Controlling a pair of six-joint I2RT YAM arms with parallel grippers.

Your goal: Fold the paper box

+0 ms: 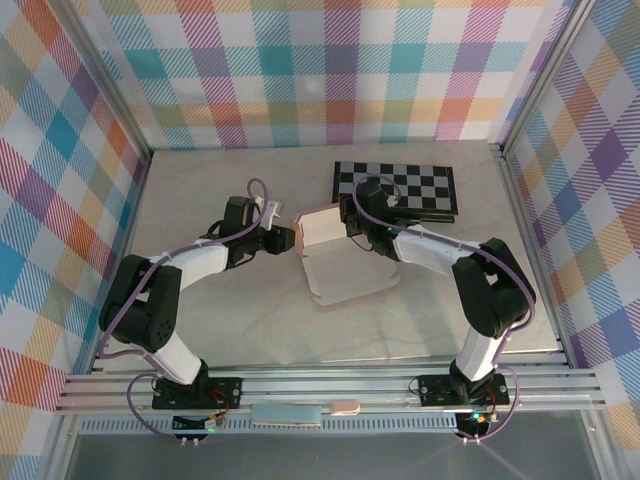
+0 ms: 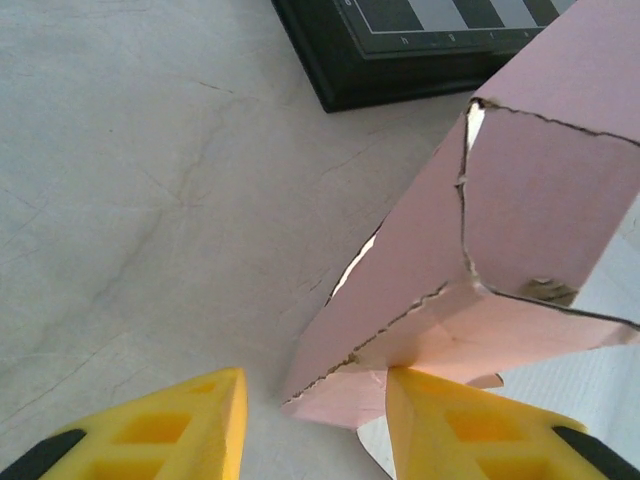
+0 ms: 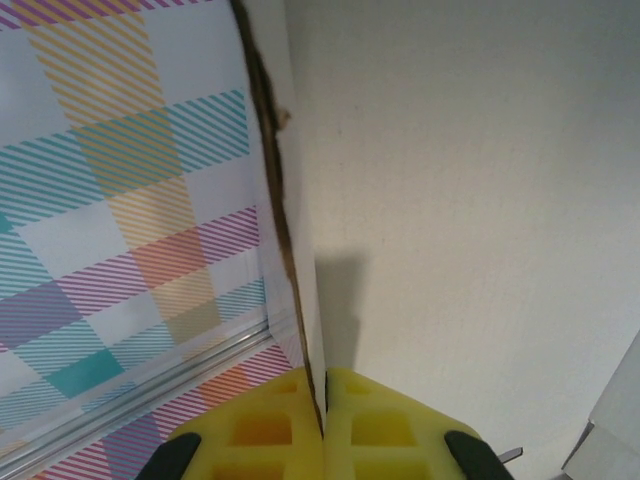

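1. Two grippers meet at one sheet of card. The left gripper point(image 1: 284, 238) hangs low over the table point(image 1: 200, 200), just beside the left end of the paper box point(image 1: 345, 270). Its own wrist view shows the left gripper point(image 2: 315, 430) with yellow fingers point(image 2: 190, 430) standing apart and clamped on nothing. A lower corner flap point(image 2: 340, 395) of the box reaches into the gap, close against the right-hand finger (I cannot tell whether it truly touches).

2. Mid-table, the pale pink paper box point(image 2: 520, 200) looks half made. Its base lies flat, and a raised panel point(image 1: 320, 228) stands up along the far-left edge. The left wrist view shows scored folds and small slits open at the panel's corner.

3. At the right end of that panel, the right gripper point(image 1: 352, 230) is pinched tight on the card. In its wrist view the right gripper point(image 3: 323, 405) has both fingers point(image 3: 385, 435) pressed together on the sheet, which is seen edge-on, with the plaid wall point(image 3: 120, 200) beyond.

4. Just behind the box lies the chequered board point(image 1: 395, 188), taking no part in the fold.

5. The relation that matters is that the raised panel's long axis runs roughly left to right between the two tools. The right arm holds one end, and the free end with its loose flap lies directly ahead of the left gripper, slightly to its right. I judge the left arm to be the nearer and the only free one. It would need a small shift right to bring the flap squarely between its fingers before closing or pushing the flap in.
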